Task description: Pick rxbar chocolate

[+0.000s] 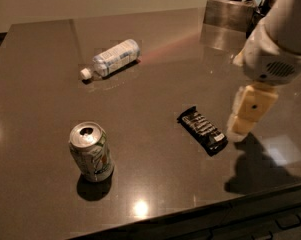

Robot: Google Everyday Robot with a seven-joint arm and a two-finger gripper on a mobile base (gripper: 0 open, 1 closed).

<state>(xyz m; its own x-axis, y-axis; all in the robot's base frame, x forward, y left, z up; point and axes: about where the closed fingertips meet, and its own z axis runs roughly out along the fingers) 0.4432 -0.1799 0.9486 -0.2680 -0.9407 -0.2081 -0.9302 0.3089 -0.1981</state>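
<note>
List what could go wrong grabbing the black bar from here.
1. The rxbar chocolate lies flat on the glossy table, so the gripper, now well above the table to its right, may push it along rather than lift it.
2. The bar sits diagonally; a misaligned approach might catch only one end.

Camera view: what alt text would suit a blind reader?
A robot's cream gripper hangs right of a black-wrapped rxbar chocolate on a dark table. A green-and-silver soda can stands front left; a plastic bottle lies farther back.
</note>
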